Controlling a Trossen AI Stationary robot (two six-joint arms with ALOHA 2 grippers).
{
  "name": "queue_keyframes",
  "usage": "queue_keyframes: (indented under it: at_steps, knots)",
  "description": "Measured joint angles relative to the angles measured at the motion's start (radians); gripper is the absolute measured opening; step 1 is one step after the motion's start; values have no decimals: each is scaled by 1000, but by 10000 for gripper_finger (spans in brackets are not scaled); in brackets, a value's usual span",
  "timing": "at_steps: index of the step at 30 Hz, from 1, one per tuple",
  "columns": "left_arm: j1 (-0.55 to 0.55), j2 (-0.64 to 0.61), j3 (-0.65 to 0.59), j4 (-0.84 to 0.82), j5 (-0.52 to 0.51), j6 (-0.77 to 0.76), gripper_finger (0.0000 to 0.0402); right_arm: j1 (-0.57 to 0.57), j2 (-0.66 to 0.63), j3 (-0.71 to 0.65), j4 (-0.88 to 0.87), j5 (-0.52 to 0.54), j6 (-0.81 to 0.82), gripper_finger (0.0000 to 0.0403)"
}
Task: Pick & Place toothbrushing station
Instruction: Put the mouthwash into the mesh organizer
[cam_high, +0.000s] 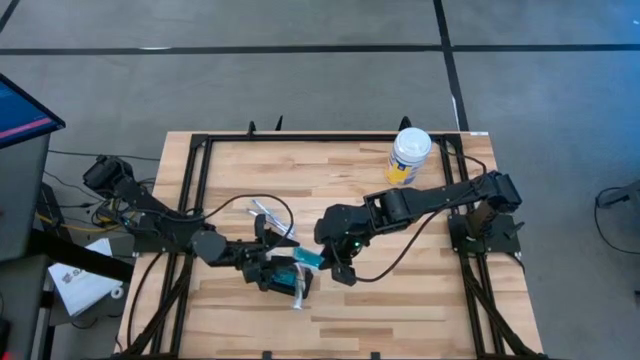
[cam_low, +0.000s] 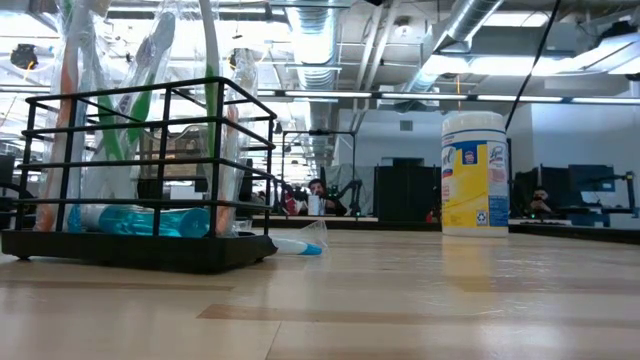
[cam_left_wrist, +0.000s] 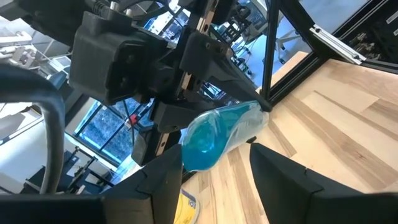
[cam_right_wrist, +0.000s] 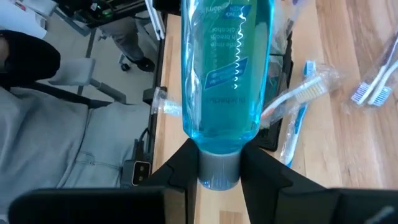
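Right gripper (cam_right_wrist: 219, 163) fingers clamped on blue bottle (cam_right_wrist: 227, 68) cap, long axis pointing into toothbrushing station (cam_high: 283, 273). Left gripper (cam_left_wrist: 214, 171) fingers spread, unloaded, just beside bottle base, nearer station.

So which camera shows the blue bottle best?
The right wrist view: the bottle fills the picture, its label readable, its grey cap between the right claw's fingers. The left wrist view shows only its blue end. The high view shows a small teal patch. The low view shows only another blue bottle, lying in the rack.
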Motion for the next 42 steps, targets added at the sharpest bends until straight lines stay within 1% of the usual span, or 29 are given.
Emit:
queue_keyframes:
  at_steps: [3, 6, 9, 11, 13, 14, 17, 19, 21, 23, 25, 28, 37, 42]
  knots:
    - [0, 0, 0, -1, 1, 0, 177, -5, 0, 0, 0, -6, -1, 81]
    - [1, -1, 0, -1, 40, -1, 173, -8, 1, 0, 1, -20, -3, 81]
    - [0, 0, 0, -10, 63, 0, 169, -15, 34, 0, 36, -39, -4, 81]
    - [0, 2, -3, -15, 64, 0, 167, -21, 55, 0, 24, -60, -3, 81]
    - [0, -1, -2, -18, 79, -1, 165, -38, 83, 16, 39, -105, -14, 81]
    - [-1, 2, -2, -17, 81, -1, 165, -42, 89, 18, 18, -103, -23, 81]
    - [-1, 2, -2, -21, 78, -8, 162, -59, 125, 42, 24, -124, -32, 81]
    - [-2, 1, -2, -25, 71, -8, 160, -61, 121, 52, -76, -123, -47, 86]
    - [-1, 1, -2, -28, 69, -8, 158, -60, 136, 98, -32, -124, -65, 86]
    - [-1, 1, -1, -30, 68, -7, 156, -53, 134, 128, -123, -126, -79, 82]
    - [-2, 1, -1, -36, 61, -20, 157, -43, 148, 166, -115, -125, -80, 81]
    - [-1, 1, -1, -41, 43, -26, 156, -39, 148, 202, -155, -130, -78, 81]
    - [-1, 0, -1, -45, 37, -26, 158, -27, 148, 217, -165, -158, -79, 81]
    - [-1, 1, -1, -44, 44, -26, 144, -32, 148, 217, -166, -156, -78, 81]
